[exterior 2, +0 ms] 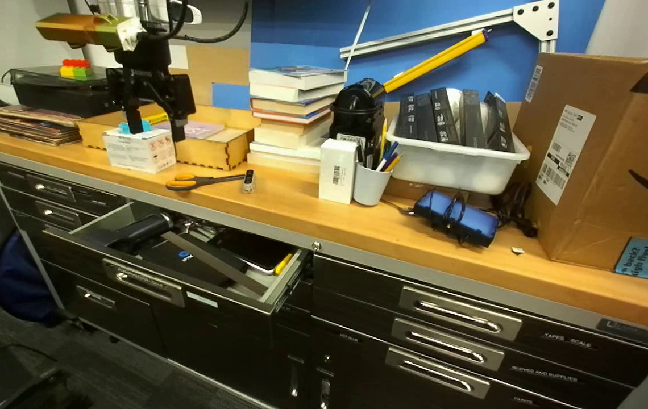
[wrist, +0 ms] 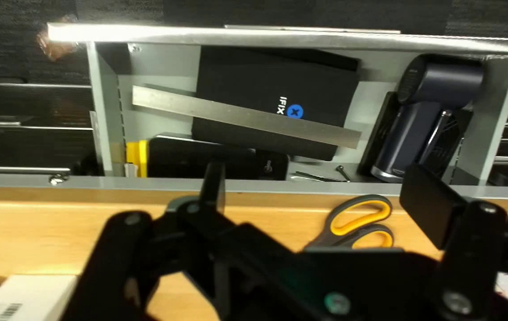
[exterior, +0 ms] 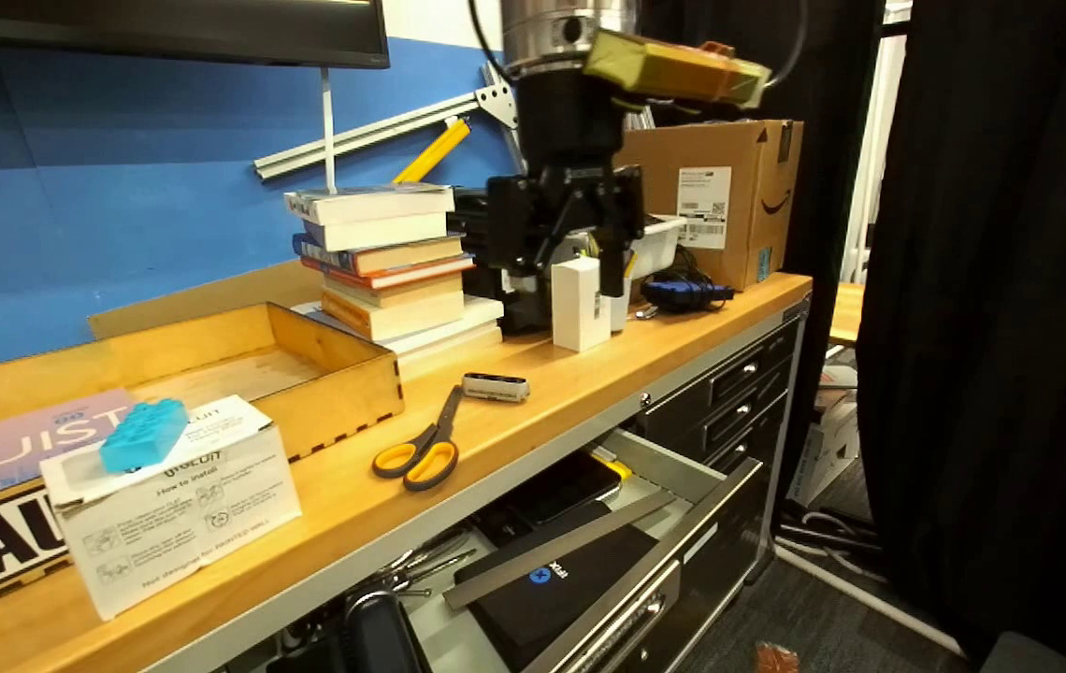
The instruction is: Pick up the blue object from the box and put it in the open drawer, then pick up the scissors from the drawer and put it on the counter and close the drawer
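The blue object (exterior: 142, 436) is a light blue studded block lying on the white box (exterior: 187, 523). In an exterior view the box (exterior 2: 136, 153) shows with the blue object (exterior 2: 136, 126) partly behind a finger. The scissors (exterior: 435, 439), with yellow-orange loops, lie on the wooden counter (exterior: 514, 439) near its front edge. They also show in the wrist view (wrist: 356, 228), blades hidden by the gripper. The drawer (exterior 2: 239, 315) is open below; the wrist view looks down into the drawer (wrist: 245, 38). My gripper (exterior 2: 156, 130) is open and empty above the counter; its fingers (wrist: 321, 196) are spread apart.
The drawer holds a steel ruler (wrist: 245, 117), a black flat case (wrist: 245, 80) and a dark device (wrist: 407, 129). On the counter are a wooden tray (exterior: 346, 397), a book stack (exterior: 393, 280), a small upright white carton (exterior: 578, 313) and a brown cardboard box (exterior: 729, 196).
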Action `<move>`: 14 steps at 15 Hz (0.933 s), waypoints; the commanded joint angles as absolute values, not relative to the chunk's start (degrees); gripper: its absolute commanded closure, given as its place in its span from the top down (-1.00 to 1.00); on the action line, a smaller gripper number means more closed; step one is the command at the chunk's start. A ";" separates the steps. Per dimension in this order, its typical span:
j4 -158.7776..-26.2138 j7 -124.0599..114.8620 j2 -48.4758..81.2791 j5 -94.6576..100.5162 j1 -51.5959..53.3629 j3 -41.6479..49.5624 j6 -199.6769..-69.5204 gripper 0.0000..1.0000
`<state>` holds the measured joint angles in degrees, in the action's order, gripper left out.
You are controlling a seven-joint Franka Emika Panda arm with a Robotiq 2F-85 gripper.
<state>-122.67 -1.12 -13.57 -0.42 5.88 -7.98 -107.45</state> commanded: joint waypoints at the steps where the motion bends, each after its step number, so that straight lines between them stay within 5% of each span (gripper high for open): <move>1: -108.33 -1.36 -1.13 1.79 8.08 -10.53 -102.37 1.00; 14: -84.54 -10.77 20.32 2.74 20.08 -14.73 -100.48 1.00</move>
<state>-90.48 -7.66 15.90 2.11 17.73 -14.29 -101.34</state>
